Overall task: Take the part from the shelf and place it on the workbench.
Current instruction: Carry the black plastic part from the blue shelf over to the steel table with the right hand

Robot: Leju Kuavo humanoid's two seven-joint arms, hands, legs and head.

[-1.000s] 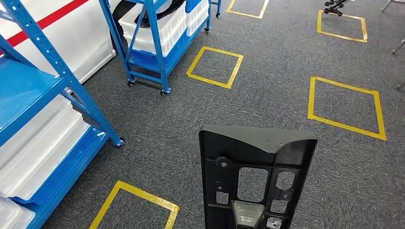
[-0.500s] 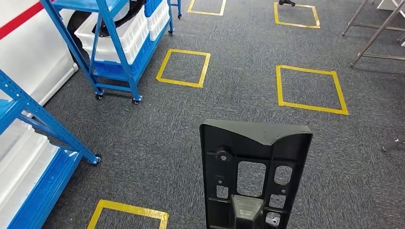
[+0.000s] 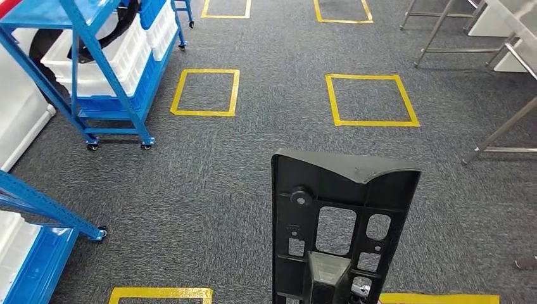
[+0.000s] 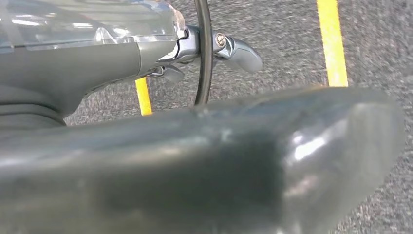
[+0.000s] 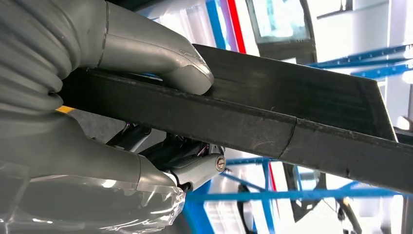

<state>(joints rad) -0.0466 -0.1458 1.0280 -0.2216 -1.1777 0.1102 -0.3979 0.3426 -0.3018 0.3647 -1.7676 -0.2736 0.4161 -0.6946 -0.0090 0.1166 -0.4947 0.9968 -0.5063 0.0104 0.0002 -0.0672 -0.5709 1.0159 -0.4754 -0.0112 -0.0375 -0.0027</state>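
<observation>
The black plastic part [image 3: 345,234] stands upright at the bottom middle of the head view, a flat plate with several cut-outs and a folded top lip. In the right wrist view my right hand [image 5: 122,53] grips the part's edge [image 5: 272,117], thumb [image 5: 165,61] pressed on one face and the darker fingers under the other. In the left wrist view the part's rounded edge [image 4: 243,165] lies close against my left hand [image 4: 97,53], whose fingers [image 4: 241,51] reach past its far side. A steel workbench corner [image 3: 516,19] shows at the top right.
A blue wheeled shelf cart [image 3: 114,130] with white bins stands at the upper left. Another blue rack [image 3: 31,240] is at the lower left. Yellow tape squares [image 3: 370,98] mark the grey carpet. Slanted metal legs [image 3: 500,130] stand at the right.
The whole head view has swung to the right: the blue racks slid left and metal legs and a bench corner came in at the right. The part stays held in the same place.
</observation>
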